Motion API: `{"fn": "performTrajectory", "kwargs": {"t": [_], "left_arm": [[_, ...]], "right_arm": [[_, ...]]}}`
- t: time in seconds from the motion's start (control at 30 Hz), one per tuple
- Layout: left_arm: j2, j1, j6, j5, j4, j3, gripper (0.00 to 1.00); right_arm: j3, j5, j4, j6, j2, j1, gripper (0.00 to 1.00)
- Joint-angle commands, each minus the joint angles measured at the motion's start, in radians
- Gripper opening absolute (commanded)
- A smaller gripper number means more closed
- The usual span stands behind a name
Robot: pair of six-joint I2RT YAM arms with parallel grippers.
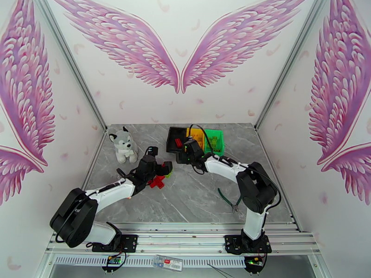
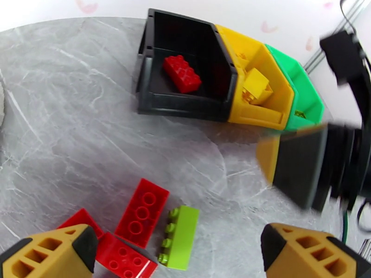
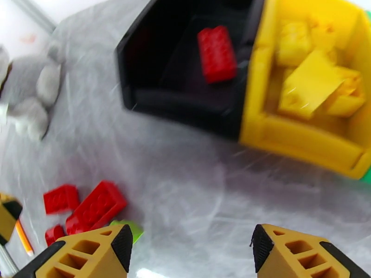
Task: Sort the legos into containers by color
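Black bin (image 2: 153,100) holds one red brick (image 2: 182,74), yellow bin (image 2: 259,119) yellow bricks (image 2: 257,86), green bin (image 2: 308,96) alongside. Nearby: loose red bricks (image 2: 142,212), one green brick (image 2: 178,236), clustered.

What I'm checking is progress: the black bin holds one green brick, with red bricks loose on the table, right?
No: the brick in the black bin is red, not green; the left wrist view shows it. Red bricks do lie loose on the table.

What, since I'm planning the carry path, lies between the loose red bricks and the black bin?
Nothing: in the left wrist view, bare grey tabletop runs from the red bricks to the black bin.
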Motion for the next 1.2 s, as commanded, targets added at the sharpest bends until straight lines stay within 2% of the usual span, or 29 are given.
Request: {"fn": "performTrajectory", "kwargs": {"t": [0.0, 0.3, 1.17], "left_arm": [[-0.038, 0.014, -0.032, 0.028, 0.031, -0.024, 0.99], [-0.039, 0.016, -0.033, 0.040, 0.035, -0.025, 0.99], [-0.054, 0.035, -0.052, 0.037, 0.044, -0.045, 0.99]], "right_arm": [[-0.035, -0.042, 0.080, 0.056, 0.010, 0.044, 0.68], [-0.020, -0.098, 0.140, 0.111, 0.099, 0.091, 0.66], [0.079, -0.086, 0.111, 0.147, 0.257, 0.127, 0.64]]}}
